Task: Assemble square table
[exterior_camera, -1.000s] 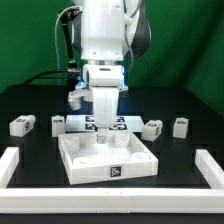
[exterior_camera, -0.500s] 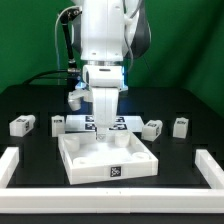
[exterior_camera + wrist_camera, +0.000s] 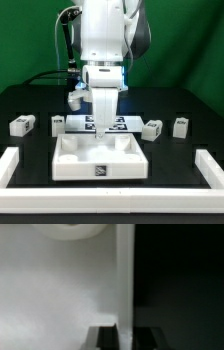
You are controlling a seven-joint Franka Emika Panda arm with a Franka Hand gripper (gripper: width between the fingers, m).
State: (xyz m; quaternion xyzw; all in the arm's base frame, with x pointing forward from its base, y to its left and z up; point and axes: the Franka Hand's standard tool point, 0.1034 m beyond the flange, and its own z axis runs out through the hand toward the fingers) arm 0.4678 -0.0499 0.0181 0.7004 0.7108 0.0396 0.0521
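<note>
The square table's white slab (image 3: 100,172) lies on the black table in front of the arm, its raised rim up and a tag on its front wall. My gripper (image 3: 105,140) reaches straight down onto the slab's far rim. In the wrist view the two dark fingers (image 3: 105,337) stand either side of the rim wall (image 3: 125,280), so the gripper (image 3: 124,337) is shut on it. A round corner socket (image 3: 70,228) shows beyond. Four leg blocks lie apart: two at the exterior view's left (image 3: 22,124) (image 3: 57,124), two at the right (image 3: 151,128) (image 3: 180,126).
The marker board (image 3: 122,123) lies flat behind the slab, under the arm. A long white rail with upturned ends runs along the front, its ends at the exterior view's left (image 3: 10,165) and right (image 3: 212,168). Cables hang behind the arm.
The slab has shifted toward the exterior view's left and turned to sit squarer to the camera. The arm looks almost unmoved. The leg blocks have not moved.
</note>
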